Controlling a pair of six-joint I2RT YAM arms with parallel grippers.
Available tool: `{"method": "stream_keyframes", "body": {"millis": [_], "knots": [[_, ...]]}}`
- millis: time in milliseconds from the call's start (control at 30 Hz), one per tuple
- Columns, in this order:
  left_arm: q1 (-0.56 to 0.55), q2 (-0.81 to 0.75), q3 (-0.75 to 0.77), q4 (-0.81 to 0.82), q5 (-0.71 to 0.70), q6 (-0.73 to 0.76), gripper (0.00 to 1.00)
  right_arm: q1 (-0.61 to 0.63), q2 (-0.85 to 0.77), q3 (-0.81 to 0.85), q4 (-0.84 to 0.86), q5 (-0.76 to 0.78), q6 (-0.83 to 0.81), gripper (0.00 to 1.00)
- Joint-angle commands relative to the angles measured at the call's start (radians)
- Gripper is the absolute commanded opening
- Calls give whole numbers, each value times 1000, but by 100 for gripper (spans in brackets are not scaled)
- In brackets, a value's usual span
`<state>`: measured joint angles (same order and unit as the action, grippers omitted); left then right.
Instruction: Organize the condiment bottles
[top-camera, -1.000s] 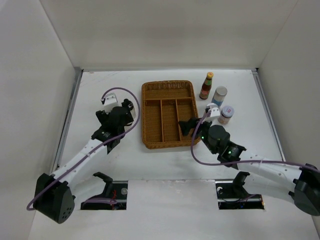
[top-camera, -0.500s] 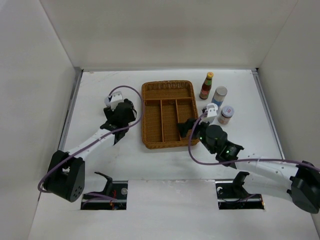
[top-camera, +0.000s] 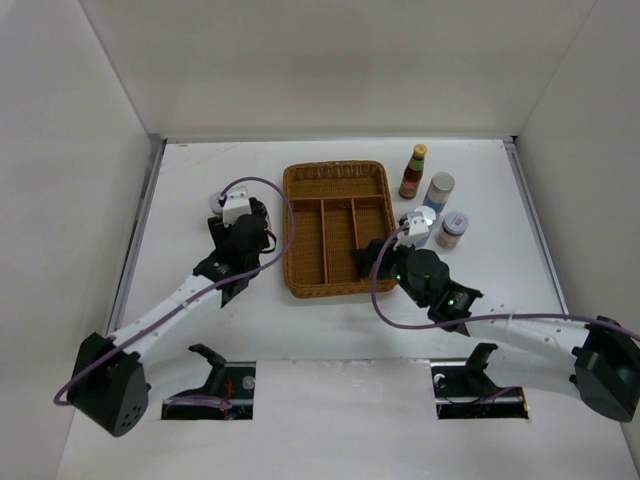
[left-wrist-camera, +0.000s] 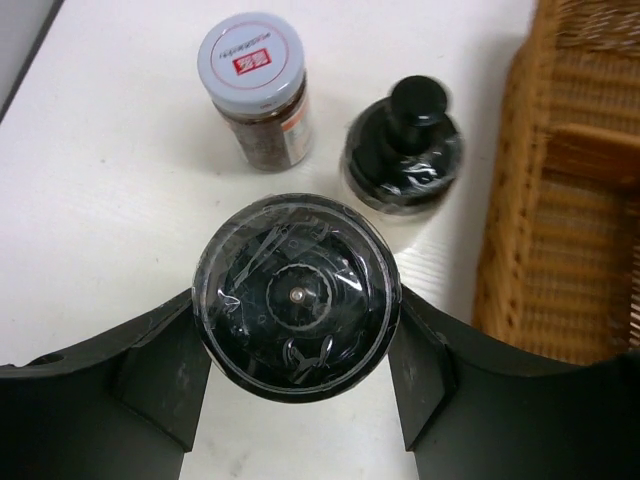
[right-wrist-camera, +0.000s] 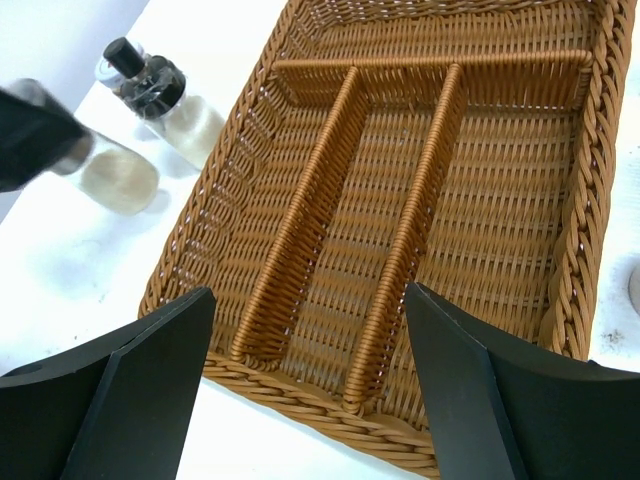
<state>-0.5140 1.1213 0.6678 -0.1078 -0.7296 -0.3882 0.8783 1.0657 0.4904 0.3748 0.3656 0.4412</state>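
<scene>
**Left end effector clamps a dark-capped jar beside the tray; right one hangs open over the tray**

Your left end effector is closed around a dark-capped jar with clear glass sides. One finger presses on each side of its round cap. The jar sits toward the left edge of the white surface, just left of the brown wicker tray. You cannot tell whether its base touches the surface.

Just beyond it stand two more upright jars. A white-lidded jar with brown contents is on the left. A knob-topped jar with a black cap is on the right, near the tray's left wall.

Your right end effector is spread wide and holds nothing. It hangs above the near edge of the tray, whose long compartments show between its fingers.

Toward the far right corner of the surface, four more containers stand upright outside the tray. A red sauce bottle with a yellow cap is farthest back. Next comes a blue-labelled cylinder, then a lilac-lidded shaker and a white-topped container.
</scene>
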Motion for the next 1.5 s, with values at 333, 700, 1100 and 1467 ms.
{"method": "stream_keyframes", "body": {"millis": [333,700,1100,1467], "knots": [[-232,53,381,27,10,44,31,7,-46,1,55,-13,-2,84],[-39,625,800,249,206,87,30,-14,-101,-29,38,4,11,83],[1,833,791,359,276,84,39,-23,-104,-33,42,3,13,84],[-47,680,671,415,237,107,94,-29,-96,-35,47,4,13,91]]}}
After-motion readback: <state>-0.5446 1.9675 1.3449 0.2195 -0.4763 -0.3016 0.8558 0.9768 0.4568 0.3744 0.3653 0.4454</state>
